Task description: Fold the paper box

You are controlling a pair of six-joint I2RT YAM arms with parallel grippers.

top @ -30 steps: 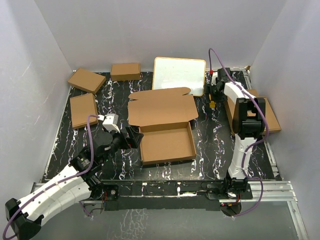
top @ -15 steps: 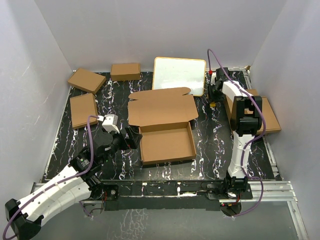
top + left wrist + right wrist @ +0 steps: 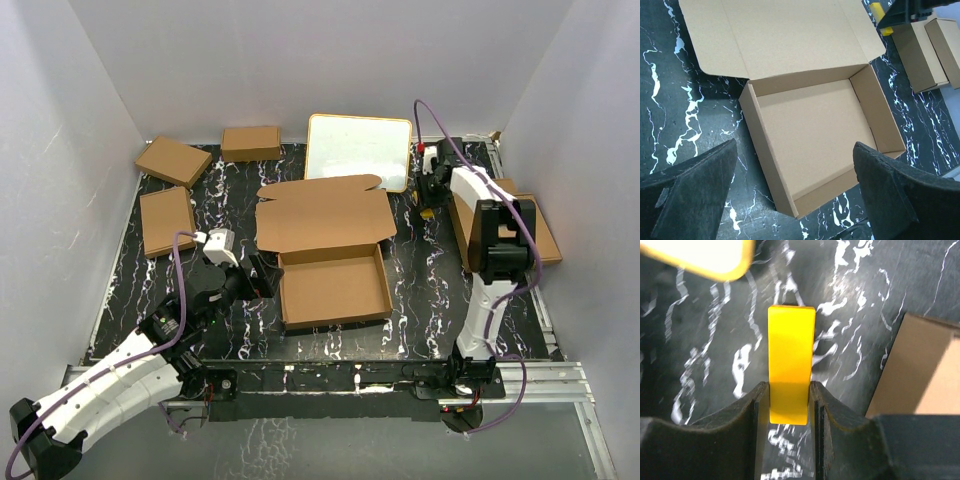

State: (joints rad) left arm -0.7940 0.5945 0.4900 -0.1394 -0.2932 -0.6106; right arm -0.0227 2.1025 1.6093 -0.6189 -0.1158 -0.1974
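Observation:
The paper box (image 3: 334, 288) lies mid-table as an open tray with its lid flap (image 3: 324, 214) spread flat behind it. In the left wrist view the tray (image 3: 815, 125) fills the middle. My left gripper (image 3: 266, 276) is open and empty just left of the tray; its fingers (image 3: 700, 185) frame the tray's near corner without touching it. My right gripper (image 3: 430, 192) is at the back right, away from the box. It is shut on a yellow block (image 3: 790, 360), held upright between its fingers (image 3: 756, 400) just above the table.
Three small folded brown boxes (image 3: 173, 160) lie at the back left. A white-faced board (image 3: 358, 150) lies behind the lid flap. Flat brown boxes (image 3: 545, 240) lie under the right arm, close beside the yellow block (image 3: 930, 375). White walls enclose the table.
The right arm has shifted slightly and its gripper has closed on the yellow block. The left arm and the paper box have not moved.

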